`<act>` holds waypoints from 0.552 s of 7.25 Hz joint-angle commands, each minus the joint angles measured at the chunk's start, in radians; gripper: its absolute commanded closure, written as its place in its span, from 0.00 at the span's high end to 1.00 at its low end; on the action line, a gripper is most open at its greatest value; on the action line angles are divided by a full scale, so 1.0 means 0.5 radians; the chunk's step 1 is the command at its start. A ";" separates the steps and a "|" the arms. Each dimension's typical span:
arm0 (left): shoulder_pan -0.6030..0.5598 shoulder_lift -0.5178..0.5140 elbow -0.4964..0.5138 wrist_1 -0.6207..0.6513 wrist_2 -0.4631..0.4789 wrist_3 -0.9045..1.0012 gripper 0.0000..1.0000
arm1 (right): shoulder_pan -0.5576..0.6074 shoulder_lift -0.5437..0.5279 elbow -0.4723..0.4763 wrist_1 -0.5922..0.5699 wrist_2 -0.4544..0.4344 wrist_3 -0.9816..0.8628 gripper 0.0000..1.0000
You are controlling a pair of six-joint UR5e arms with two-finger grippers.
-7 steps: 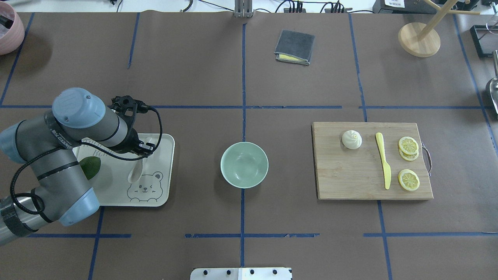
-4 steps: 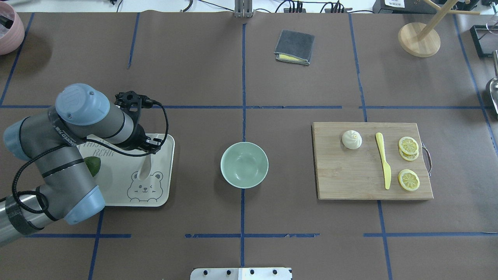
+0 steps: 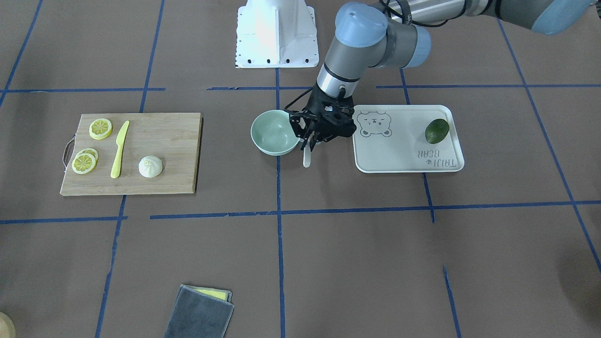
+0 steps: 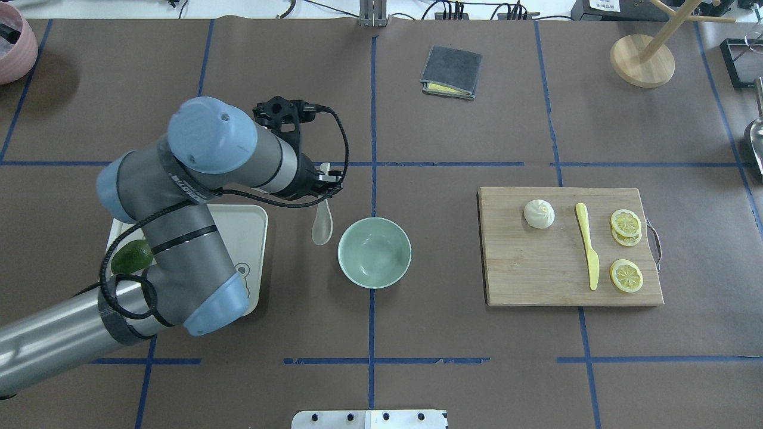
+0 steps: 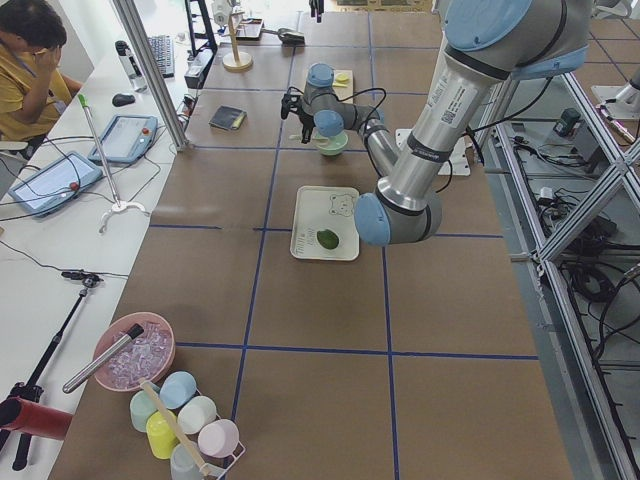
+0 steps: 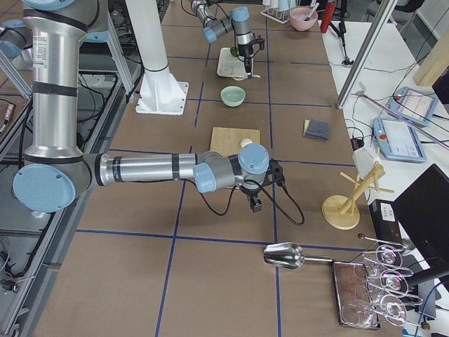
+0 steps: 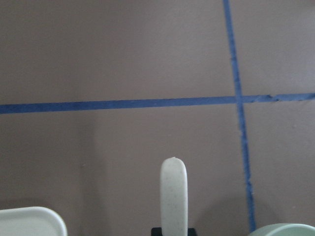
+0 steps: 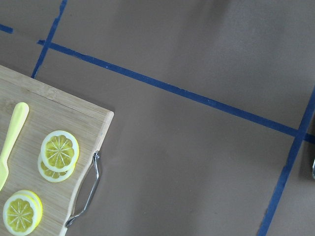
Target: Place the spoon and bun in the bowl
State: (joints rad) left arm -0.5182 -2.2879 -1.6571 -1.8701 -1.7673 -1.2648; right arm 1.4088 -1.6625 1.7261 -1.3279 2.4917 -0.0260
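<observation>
My left gripper is shut on the handle of the pale spoon and holds it in the air just left of the mint-green bowl. The scoop hangs down beside the bowl's rim. The front view shows the same: gripper, spoon, bowl. The left wrist view shows the handle sticking up. The white bun sits on the cutting board. My right gripper shows only in the right side view, beyond the board; it is open.
The wooden cutting board holds a yellow knife and lemon slices. The bear tray with a green fruit lies under my left arm. A grey cloth and a wooden stand are at the far side.
My left gripper has lifted the spoon off the bear tray and carried it right, to beside the bowl. The bun and bowl have not moved.
</observation>
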 commanded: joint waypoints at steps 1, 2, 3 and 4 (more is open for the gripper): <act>0.073 -0.051 0.031 -0.009 0.046 -0.066 0.00 | -0.013 -0.016 0.002 0.011 0.008 0.006 1.00; 0.088 -0.033 0.037 -0.039 0.098 -0.060 0.74 | -0.026 -0.019 0.002 0.017 0.014 0.006 1.00; 0.107 -0.014 0.031 -0.061 0.211 -0.063 0.93 | -0.044 -0.016 0.002 0.026 0.017 0.024 1.00; 0.110 0.032 0.013 -0.061 0.218 -0.054 0.99 | -0.111 -0.001 0.008 0.030 0.011 0.164 1.00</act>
State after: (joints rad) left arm -0.4693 -2.2934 -1.6432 -1.8951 -1.6829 -1.2942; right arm 1.3837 -1.6689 1.7282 -1.3163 2.4987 -0.0017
